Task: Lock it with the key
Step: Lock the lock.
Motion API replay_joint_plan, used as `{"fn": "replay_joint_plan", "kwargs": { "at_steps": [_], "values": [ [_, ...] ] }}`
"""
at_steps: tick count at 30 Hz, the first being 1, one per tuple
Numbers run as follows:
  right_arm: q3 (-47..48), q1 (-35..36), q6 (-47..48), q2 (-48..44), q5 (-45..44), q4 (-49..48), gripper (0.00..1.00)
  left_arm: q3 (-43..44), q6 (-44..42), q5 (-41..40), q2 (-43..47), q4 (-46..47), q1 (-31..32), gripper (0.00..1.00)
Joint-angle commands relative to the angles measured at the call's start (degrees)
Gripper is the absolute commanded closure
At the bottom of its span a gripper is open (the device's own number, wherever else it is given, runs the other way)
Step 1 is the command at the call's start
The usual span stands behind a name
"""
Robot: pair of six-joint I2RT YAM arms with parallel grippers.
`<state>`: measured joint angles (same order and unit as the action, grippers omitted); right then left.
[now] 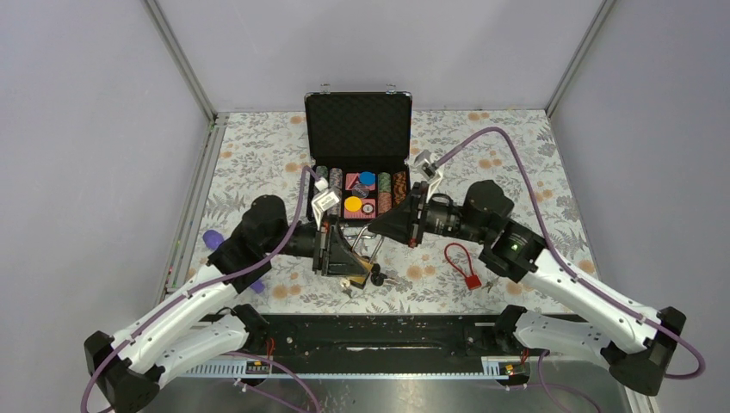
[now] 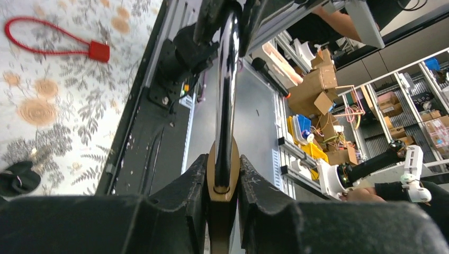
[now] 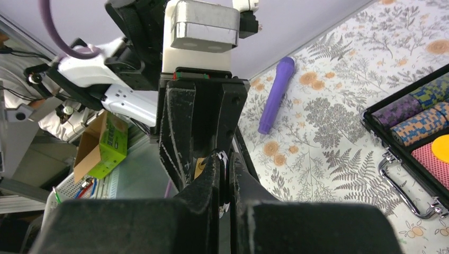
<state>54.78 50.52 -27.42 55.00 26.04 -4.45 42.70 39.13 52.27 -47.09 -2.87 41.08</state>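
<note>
1. Keys (image 1: 375, 276): a small black-headed bunch on the floral table (image 1: 534, 181), just near of both grippers; detail too small to read.
2. Left gripper (image 2: 222, 169): clamped on item 3, fingers pressed to either side of the brass body.
3. Padlock (image 2: 225, 111): brass body, chrome shackle. Held off the table at centre, the shackle running straight out from the left gripper.
4. Right gripper (image 3: 223, 161): fingers together, tips right at the left gripper and padlock. A small pale glint shows between the tips; whether anything is pinched there cannot be told.
5. Red cable lock (image 1: 473, 280): lies loose on the table, right of the grippers and below the right arm.
6. Purple toy microphone: lies at the table's left edge, well apart from the padlock.
7. Poker chip case (image 1: 357, 129): black, at the far centre, lid standing open, rows of chips (image 1: 383, 191) inside.
</note>
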Motion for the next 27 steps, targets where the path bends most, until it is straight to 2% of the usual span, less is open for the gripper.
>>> {"fn": "replay_joint_plan", "kwargs": {
  "at_steps": [1,9,17,20,27],
  "values": [
    [-5.3,6.6,-1.5,4.5,8.4,0.6,1.00,7.7,-2.3,-14.9,-0.8,8.4,-0.1,1.00],
    [-8.1,6.5,0.4,-2.2,3.2,5.0,1.00,7.7,-4.4,-15.3,1.4,5.4,-1.8,1.00],
    [-3.3,6.5,2.9,-4.8,-0.1,12.6,0.98,7.6,-12.0,-5.4,2.6,1.7,-2.1,1.00],
    [0.0,6.4,4.0,-4.4,-1.0,15.1,0.82,7.0,-15.8,-3.9,3.5,-2.0,-2.1,1.00],
    [6.2,5.5,6.7,-3.5,-1.6,18.4,0.35,5.1,-22.6,1.6,5.0,-6.3,-2.0,1.00]
  ]
}}
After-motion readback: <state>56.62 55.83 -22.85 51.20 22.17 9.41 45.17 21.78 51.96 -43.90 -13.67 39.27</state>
